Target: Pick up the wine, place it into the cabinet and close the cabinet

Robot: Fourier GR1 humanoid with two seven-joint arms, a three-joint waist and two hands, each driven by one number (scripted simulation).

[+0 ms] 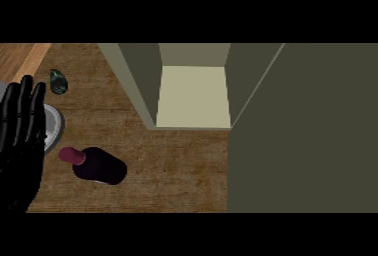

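A dark wine bottle (100, 166) with a magenta cap stands on the brown counter (177, 170), seen from above, left of centre. The cabinet (193, 95) sits at the back with its inside open and pale; its olive door (303, 130) swings out and fills the right side. My left hand (21, 140) stays at the left edge, fingers straight and up, to the left of the bottle and apart from it. My right hand does not show.
A grey round plate (52, 127) lies partly behind my left hand. A small dark green object (58, 82) rests at the back left of the counter. The counter's wooden edge runs along the upper left.
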